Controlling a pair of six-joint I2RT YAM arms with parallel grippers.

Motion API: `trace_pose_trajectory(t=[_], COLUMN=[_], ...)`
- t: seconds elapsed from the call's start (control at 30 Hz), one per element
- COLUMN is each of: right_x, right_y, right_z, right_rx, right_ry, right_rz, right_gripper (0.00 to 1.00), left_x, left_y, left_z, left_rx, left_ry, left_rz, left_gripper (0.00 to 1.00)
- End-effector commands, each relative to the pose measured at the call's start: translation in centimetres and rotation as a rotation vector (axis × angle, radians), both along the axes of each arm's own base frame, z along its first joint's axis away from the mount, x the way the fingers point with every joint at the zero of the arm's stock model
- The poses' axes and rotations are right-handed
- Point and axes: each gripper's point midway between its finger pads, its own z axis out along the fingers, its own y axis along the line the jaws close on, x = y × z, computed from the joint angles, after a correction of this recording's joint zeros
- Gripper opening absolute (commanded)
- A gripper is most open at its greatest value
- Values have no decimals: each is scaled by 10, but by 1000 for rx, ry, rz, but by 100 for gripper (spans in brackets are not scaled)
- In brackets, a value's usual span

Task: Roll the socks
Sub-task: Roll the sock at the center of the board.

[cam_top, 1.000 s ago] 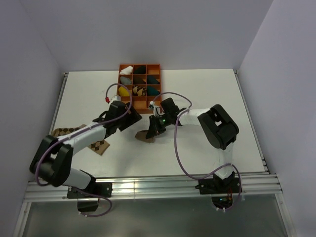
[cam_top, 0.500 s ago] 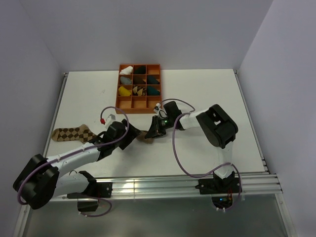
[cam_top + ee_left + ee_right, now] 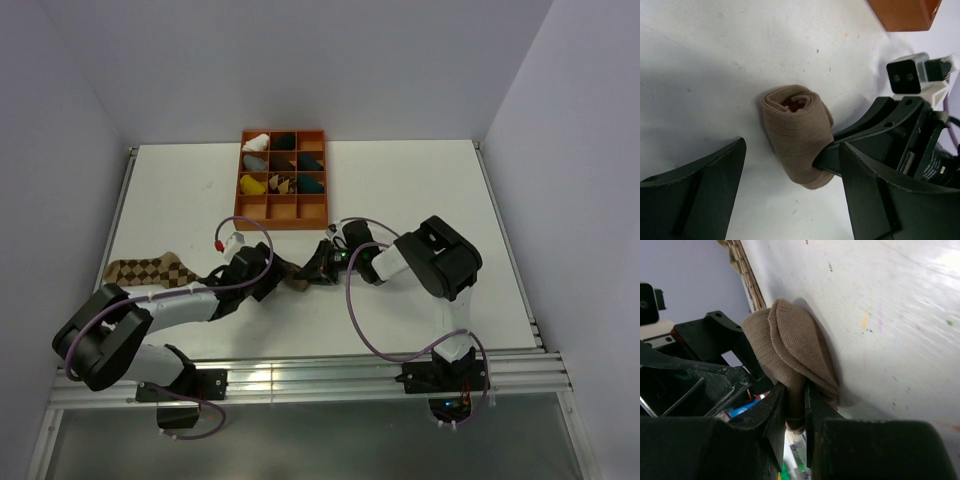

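Two socks lie out on the table, and only one looks rolled. The tan sock (image 3: 797,132) sits as a fat little roll on the table (image 3: 700,60), about mid-frame in the top view, wedged between both arms. The right end effector (image 3: 795,407) is almost closed and pinches the roll's outer layers at one end, coming in from the right of the frame. The left end effector (image 3: 791,150) is wide open with nothing in it, one finger on each side of the roll.

In the left wrist view the roll's long axis runs top to bottom with a slight slant, and a bit of red cuff peeks out of the top end. That means the left jaws straddle it across its width, with the roll just ahead of them.

The argyle sock (image 3: 150,270) lies flat at the left of the table, well apart from the roll, and the left arm is nearer to it. My guess is the left either squeezes the roll or goes for the argyle.
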Motion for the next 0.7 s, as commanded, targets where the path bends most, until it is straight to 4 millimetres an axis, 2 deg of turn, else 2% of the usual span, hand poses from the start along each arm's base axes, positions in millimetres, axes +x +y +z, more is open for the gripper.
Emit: trace_pose_trajectory(t=[0.0,0.27,0.67], right_x=[-1,-3,-4], right_y=[-15,-15,-17], right_z=[-39,-40,-42], right_rx=[-113,-68,-20], right_ry=[107,146,208], right_rz=[-139,-178,-233], right_gripper=[0,0,0], left_x=[14,18,6], left_y=[-6,-11,-8], left_z=[7,-7,-33], left_rx=[-32,-14,31], left_ry=[-43,-13,68], left_rz=[38,32,22], left_gripper=[80,78,75])
